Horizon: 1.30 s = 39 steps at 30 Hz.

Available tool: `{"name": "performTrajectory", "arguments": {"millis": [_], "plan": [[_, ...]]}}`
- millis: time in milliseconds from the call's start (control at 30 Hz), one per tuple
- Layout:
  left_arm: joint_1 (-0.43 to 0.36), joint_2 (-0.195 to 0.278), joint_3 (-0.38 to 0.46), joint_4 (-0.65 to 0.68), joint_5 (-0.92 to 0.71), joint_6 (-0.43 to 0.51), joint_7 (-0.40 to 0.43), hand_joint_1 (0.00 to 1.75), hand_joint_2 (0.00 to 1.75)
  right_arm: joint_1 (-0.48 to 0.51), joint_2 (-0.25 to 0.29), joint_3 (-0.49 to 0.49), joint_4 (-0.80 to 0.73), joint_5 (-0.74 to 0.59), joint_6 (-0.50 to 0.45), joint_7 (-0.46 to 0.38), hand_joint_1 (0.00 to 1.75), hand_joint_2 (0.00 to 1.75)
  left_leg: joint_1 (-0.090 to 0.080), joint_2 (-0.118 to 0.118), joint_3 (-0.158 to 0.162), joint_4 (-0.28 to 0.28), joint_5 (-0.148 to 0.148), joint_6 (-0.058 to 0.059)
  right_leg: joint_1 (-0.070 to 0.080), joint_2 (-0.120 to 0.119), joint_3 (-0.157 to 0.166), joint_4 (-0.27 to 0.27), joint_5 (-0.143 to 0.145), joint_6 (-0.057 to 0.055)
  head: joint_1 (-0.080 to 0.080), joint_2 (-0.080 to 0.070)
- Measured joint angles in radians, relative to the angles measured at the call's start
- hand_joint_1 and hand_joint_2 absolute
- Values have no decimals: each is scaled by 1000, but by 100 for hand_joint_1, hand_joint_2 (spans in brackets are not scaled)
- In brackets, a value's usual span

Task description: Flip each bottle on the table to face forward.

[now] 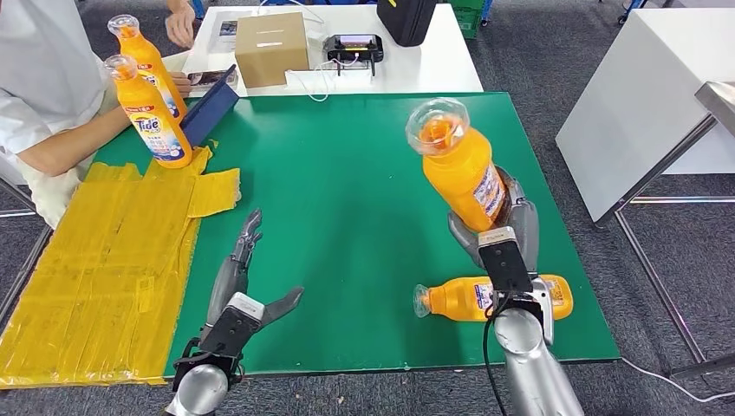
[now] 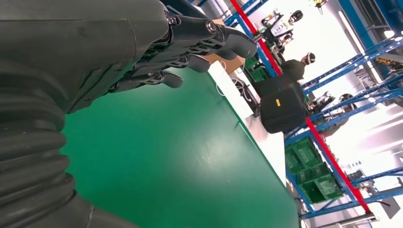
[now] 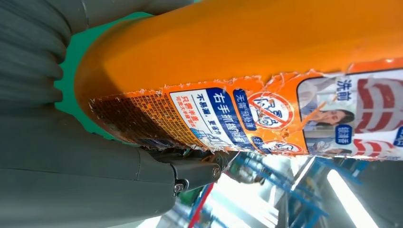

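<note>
Bottle (image 1: 462, 170) is gripped upright in right hand (image 1: 507, 227), lifted over the table's (image 1: 347, 217) right side. Rotate until front label faces forward, set down clear of lying bottle (image 1: 490, 297). Left hand (image 1: 238, 290) open, empty.

You get even, bright overhead light in the head view, with soft shadows on the green counter (image 1: 347, 173). In the left wrist view the upper right blows out white. The right wrist view's lower background is blurred.

Held bottle (image 1: 461, 169) above lying bottle (image 1: 485, 297); two bottles (image 1: 156, 108) far left.
</note>
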<state>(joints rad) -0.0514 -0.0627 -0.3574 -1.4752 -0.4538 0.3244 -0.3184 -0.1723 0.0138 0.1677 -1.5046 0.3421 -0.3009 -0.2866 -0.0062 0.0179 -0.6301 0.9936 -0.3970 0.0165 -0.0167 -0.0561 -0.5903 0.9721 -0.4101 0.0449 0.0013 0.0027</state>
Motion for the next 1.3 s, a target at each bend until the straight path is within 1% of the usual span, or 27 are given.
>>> {"name": "performTrajectory", "arguments": {"millis": [100,167,267,433,600,767,1000,1300], "plan": [[-3,2,-2,0,43,-28,-16,0,175,9,14,22,-10,-123,143,-38,175,175,0,0,0,0,0,0,0,0,0,0,0,0,0,0],[-9,4,-6,0,73,-46,-25,0,175,13,32,57,-3,-157,204,-50,175,175,0,0,0,0,0,0,0,1,-1,0,0,0,0,0],[-25,7,-20,-5,113,-67,-33,0,175,8,60,129,39,-180,253,-54,175,175,2,1,0,0,0,0,2,0,-1,0,0,0,0,0],[-57,15,-54,-18,164,-85,-41,0,175,-20,108,253,179,-236,329,-64,175,175,2,1,0,0,0,0,2,0,-1,0,0,-1,0,0],[-78,28,-82,-25,205,-83,-52,0,175,-43,148,373,322,-251,348,-70,175,175,2,1,0,0,0,0,2,0,-1,0,0,-1,0,0],[-83,44,-98,-26,218,-79,-62,0,175,-67,164,436,412,-263,348,-78,175,175,1,1,0,0,0,0,1,0,-1,0,0,0,0,0],[-86,54,-114,-26,227,-75,-69,0,175,-79,169,467,467,-274,347,-80,175,175,1,1,0,0,0,0,2,0,-1,0,0,0,0,0],[-91,57,-126,-26,229,-73,-71,0,175,-80,170,477,494,-276,346,-80,175,175,1,1,0,0,0,0,2,0,-1,0,0,0,0,0]]}}
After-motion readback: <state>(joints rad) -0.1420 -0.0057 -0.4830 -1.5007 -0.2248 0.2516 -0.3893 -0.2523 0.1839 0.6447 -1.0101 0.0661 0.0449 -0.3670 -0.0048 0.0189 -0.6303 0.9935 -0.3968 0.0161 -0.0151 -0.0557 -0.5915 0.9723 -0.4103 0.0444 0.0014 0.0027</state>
